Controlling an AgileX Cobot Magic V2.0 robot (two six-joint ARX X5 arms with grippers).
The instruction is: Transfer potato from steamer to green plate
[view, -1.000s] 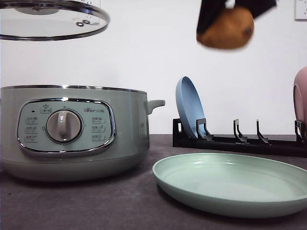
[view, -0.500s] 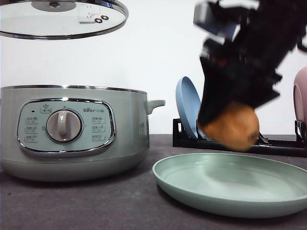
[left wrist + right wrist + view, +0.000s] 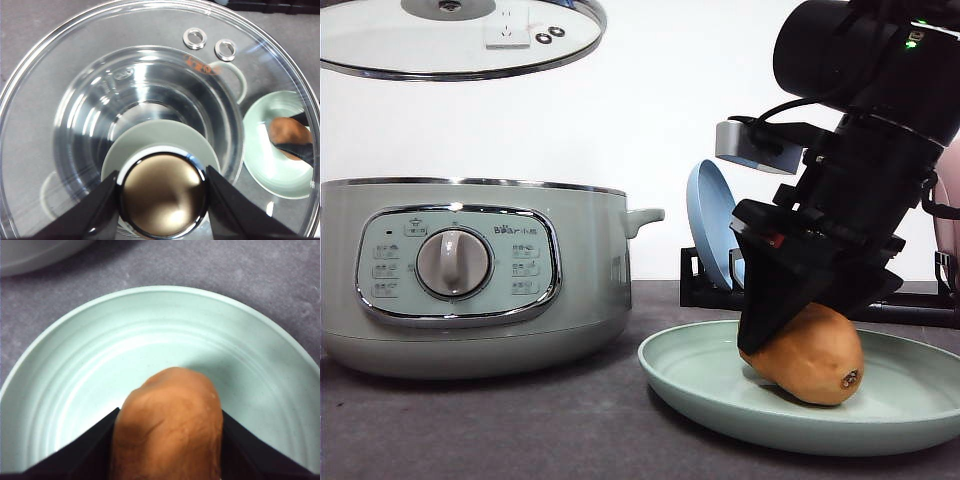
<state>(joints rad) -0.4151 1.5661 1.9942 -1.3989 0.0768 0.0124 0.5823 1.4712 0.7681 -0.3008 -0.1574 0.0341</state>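
Potato (image 3: 813,355): sitting low inside the green plate (image 3: 690,375), underside appearing to touch the plate floor, dark eye spot facing the front camera; from the right wrist it is lying around 6 o'clock of the plate's centre.
Right tool (image 3: 790,335): gripping the potato, black fingers (image 3: 92,450) pressing on both flanks, arm leaning in from 1 o'clock.
Left tool (image 3: 162,200): clamping the knob (image 3: 162,195) of the glass lid (image 3: 460,40), fingers (image 3: 90,212) tight on either side of it.
Glass lid: hanging level well above the steamer (image 3: 470,270), at 12 o'clock from its dial; two small steam holes showing near the rim.
Steamer: standing open on the tabletop (image 3: 520,430), at 9 o'clock from the green plate, close by but not touching; through the lid the inner pot is showing bare metal.
Rack (image 3: 840,295): standing behind the green plate at 12 o'clock, a blue plate (image 3: 715,225) leaning upright in it; a pink plate (image 3: 948,215) showing at the right edge.
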